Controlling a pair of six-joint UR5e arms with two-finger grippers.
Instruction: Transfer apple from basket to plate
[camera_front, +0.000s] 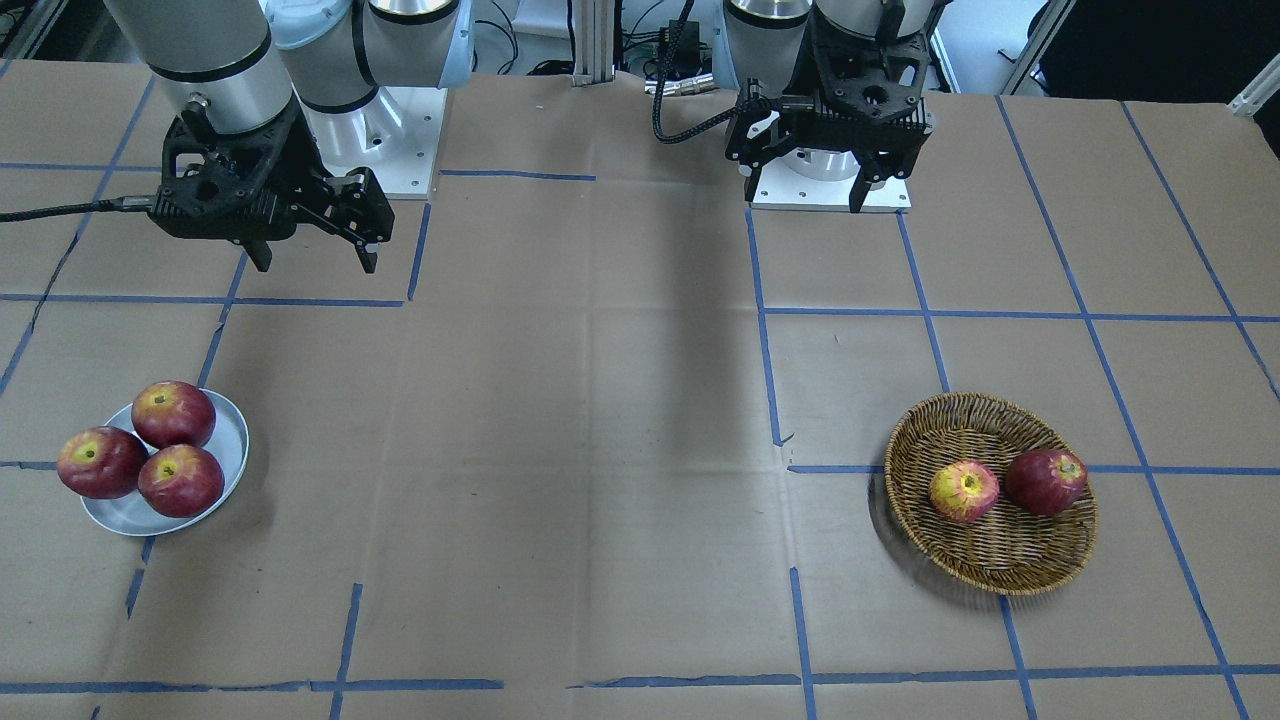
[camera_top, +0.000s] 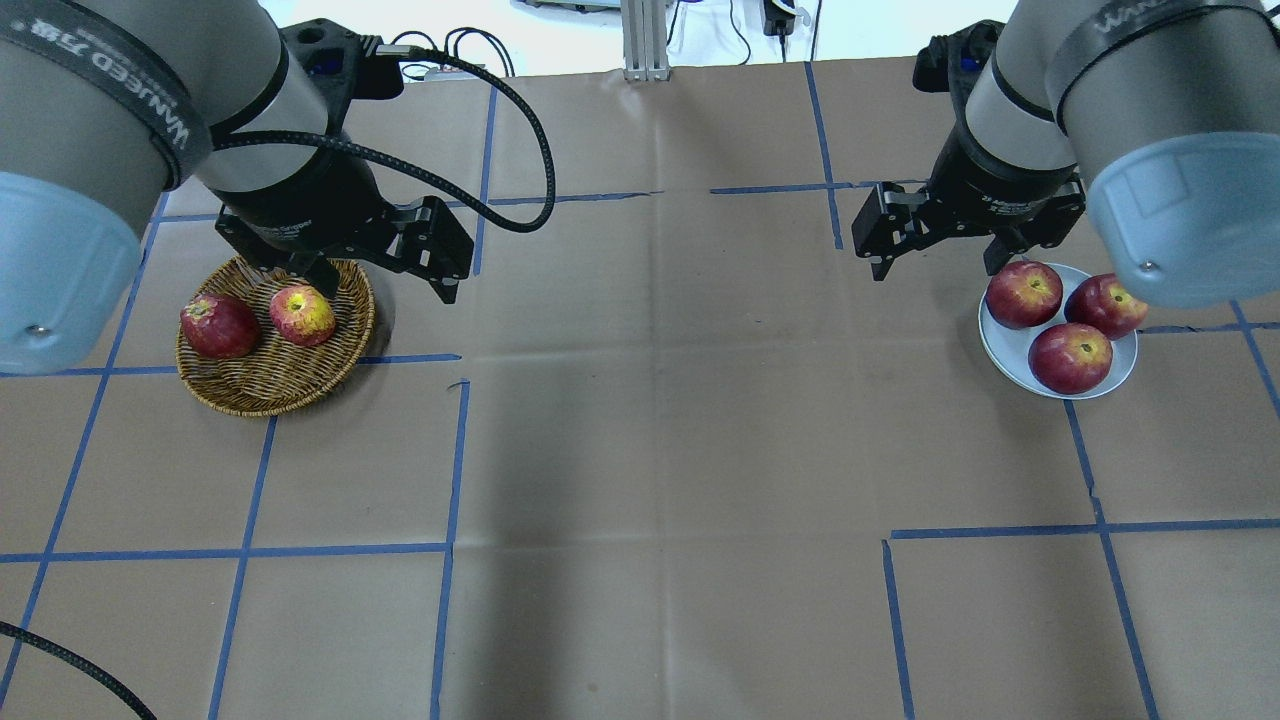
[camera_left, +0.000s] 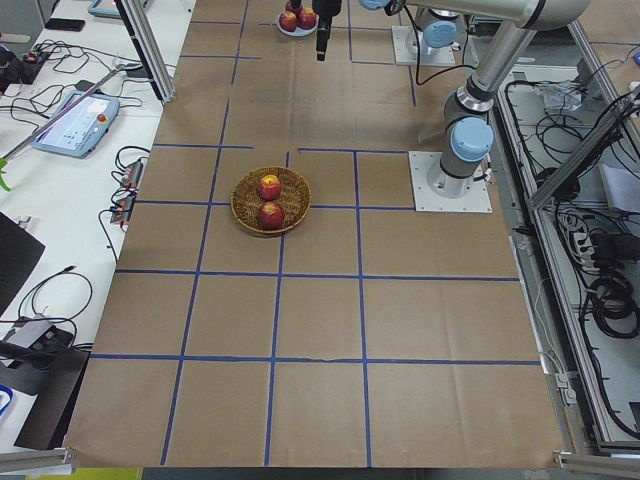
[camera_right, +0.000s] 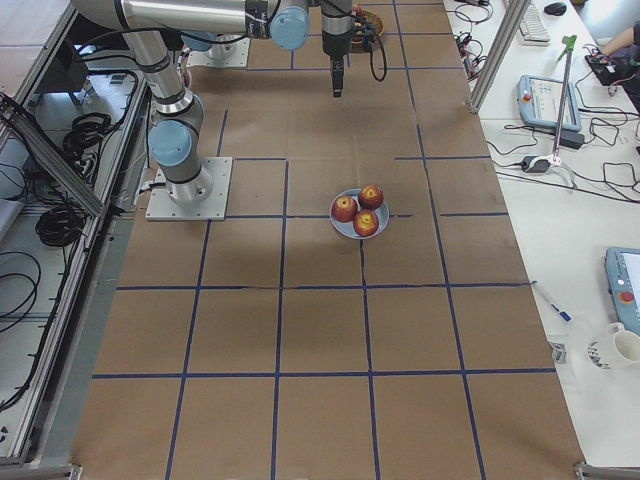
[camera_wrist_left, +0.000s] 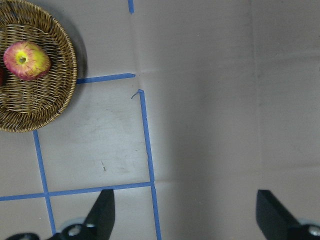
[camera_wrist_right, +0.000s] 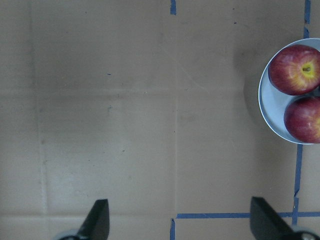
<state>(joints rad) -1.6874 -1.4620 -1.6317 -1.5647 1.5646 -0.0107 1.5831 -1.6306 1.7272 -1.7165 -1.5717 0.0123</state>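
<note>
The pale yellow-and-red apple (camera_front: 963, 491) lies in the wicker basket (camera_front: 1000, 580) beside a dark red apple (camera_front: 1045, 481). It also shows in the overhead view (camera_top: 302, 315) and the left wrist view (camera_wrist_left: 26, 60). My left gripper (camera_top: 380, 282) is open and empty, hanging high above the table, away from the basket. The grey-white plate (camera_top: 1005, 345) holds three dark red apples. My right gripper (camera_top: 937, 268) is open and empty, high above the table, away from the plate (camera_wrist_right: 267, 107).
Brown paper with blue tape lines covers the table. The three dark red apples (camera_front: 173, 413) fill most of the plate (camera_front: 235, 440). Both arm bases stand at the robot-side edge.
</note>
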